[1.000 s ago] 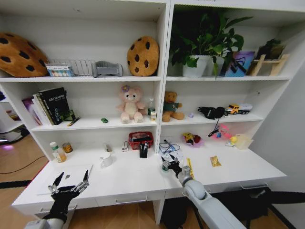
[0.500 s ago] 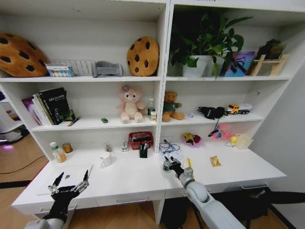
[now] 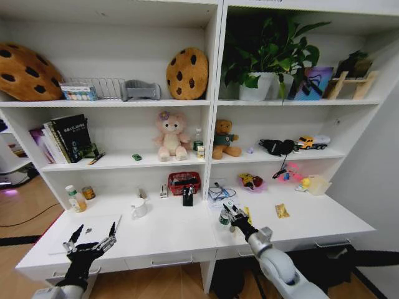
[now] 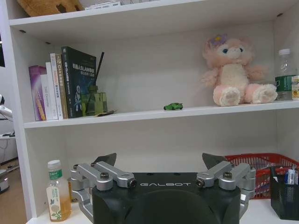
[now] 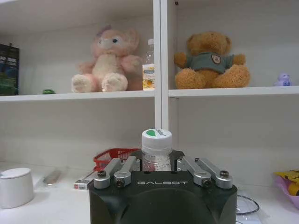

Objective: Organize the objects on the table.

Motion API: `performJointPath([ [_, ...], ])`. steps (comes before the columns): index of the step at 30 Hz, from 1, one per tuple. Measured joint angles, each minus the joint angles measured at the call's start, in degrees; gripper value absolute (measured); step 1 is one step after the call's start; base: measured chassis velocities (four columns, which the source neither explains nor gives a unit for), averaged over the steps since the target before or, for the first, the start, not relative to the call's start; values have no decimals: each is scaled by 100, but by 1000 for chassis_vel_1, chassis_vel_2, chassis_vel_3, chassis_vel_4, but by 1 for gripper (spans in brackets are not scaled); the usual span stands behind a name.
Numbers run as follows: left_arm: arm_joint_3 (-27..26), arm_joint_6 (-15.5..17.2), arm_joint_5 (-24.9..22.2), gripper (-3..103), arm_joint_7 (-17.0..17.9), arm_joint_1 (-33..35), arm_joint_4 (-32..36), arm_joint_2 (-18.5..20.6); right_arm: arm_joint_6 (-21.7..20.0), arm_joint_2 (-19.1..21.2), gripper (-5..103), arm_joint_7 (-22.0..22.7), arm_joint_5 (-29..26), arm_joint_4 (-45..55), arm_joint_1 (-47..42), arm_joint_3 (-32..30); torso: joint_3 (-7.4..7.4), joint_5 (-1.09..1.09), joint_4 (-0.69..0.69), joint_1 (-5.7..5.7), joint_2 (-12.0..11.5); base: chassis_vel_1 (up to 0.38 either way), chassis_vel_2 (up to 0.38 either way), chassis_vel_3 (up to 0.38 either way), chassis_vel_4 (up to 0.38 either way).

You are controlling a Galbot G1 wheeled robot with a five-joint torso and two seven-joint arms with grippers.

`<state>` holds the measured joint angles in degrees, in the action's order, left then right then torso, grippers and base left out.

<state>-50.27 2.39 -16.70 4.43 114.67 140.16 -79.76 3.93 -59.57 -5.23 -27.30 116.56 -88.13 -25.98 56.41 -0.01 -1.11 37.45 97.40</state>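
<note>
My right gripper [image 3: 232,213] hangs well above the white table [image 3: 174,233], right of its middle, shut on a small clear bottle [image 3: 224,218] with a green-and-white cap. In the right wrist view that bottle [image 5: 156,142] stands upright between the jaws of the right gripper [image 5: 156,164]. A yellow ruler [image 3: 248,215] lies on the table, with a gold packet [image 3: 282,210] farther right. My left gripper [image 3: 95,232] is open over the silver laptop [image 3: 87,225] at the front left, nothing between its fingers [image 4: 108,159]. A white mug [image 3: 139,209] stands left of centre.
A tall bottle [image 3: 76,199] and a small can [image 3: 88,193] stand at the back left. A red basket [image 3: 184,182] and a black pen holder [image 3: 187,197] sit at the back middle. Shelves with plush toys, books and a plant rise right behind the table.
My right gripper has shifted to the right with the small bottle in it. The left arm has stayed where it was.
</note>
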Motion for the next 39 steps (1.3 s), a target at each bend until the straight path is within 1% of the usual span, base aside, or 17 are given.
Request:
performJointPath([
  [3,-1,-1,0,100,2,0,1,0,488,-285,28,-826,264,275,-1232,-603,0,0,-3,0,1,0,0,0,0],
  [4,-1,-1,0,100,2,0,1,0,488,-285,28,-826,264,275,-1232,-603,0,0,-3,0,1,0,0,0,0],
  [6,-1,-1,0,100,0,0,1,0,979,-598,28,-1239,738,140,-1949,-948,0,1,-1,0,1,0,0,0,0],
  [7,0,-1,0,100,0,0,0,0,1183,-700,28,-1310,922,33,-2200,-1023,0,0,-1,0,1,0,0,0,0],
  [8,0,-1,0,100,0,0,0,0,1183,-700,28,-1310,922,33,-2200,-1023,0,0,-1,0,1,0,0,0,0],
  [9,-1,-1,0,100,0,0,1,1,1440,-829,28,-1392,1129,-145,-2482,-1098,0,1,-1,0,1,0,0,0,0],
  [10,-1,-1,0,100,0,0,1,1,1440,-829,28,-1392,1129,-145,-2482,-1098,0,1,-1,0,1,0,0,0,0],
  [11,0,-1,0,100,0,0,1,0,1757,-962,28,-1480,1326,-443,-2780,-1145,0,-1,-2,0,1,0,0,0,0],
  [13,0,-1,0,100,0,0,1,0,2115,-1116,28,-1544,1510,-972,-2947,-1147,0,0,-3,-1,1,0,0,0,0],
  [15,0,0,0,100,0,0,1,0,2290,-1178,28,-1540,1599,-1477,-2859,-1093,0,0,-1,-1,2,0,0,0,0],
  [19,0,-1,0,100,0,0,1,0,2314,-1196,28,-1502,1664,-2185,-2557,-1031,1,2,1,0,1,0,0,0,0],
  [25,0,-1,0,100,0,0,1,0,2367,-1354,28,-1189,2017,-4063,-1418,-920,1,1,0,0,0,0,0,0,0],
  [30,-1,-1,0,100,0,0,1,0,2425,-1536,28,-896,1999,-5080,-743,-844,2,1,-4,0,-1,0,0,0,0],
  [31,0,-1,-1,100,0,0,1,0,2388,-1588,28,-831,1967,-5349,-495,-844,2,1,0,1,-1,0,0,0,0],
  [33,0,-1,0,100,0,0,1,0,2333,-1615,28,-797,1941,-5601,-292,-842,2,0,2,1,-1,0,0,0,0],
  [35,0,-1,-1,100,1,0,0,0,2303,-1621,28,-781,1932,-5743,-169,-831,2,0,-2,1,-1,0,0,0,0],
  [39,0,-1,-1,100,0,-1,1,0,2308,-1599,28,-658,1900,-6763,650,-643,2,0,2,1,-1,0,0,0,0],
])
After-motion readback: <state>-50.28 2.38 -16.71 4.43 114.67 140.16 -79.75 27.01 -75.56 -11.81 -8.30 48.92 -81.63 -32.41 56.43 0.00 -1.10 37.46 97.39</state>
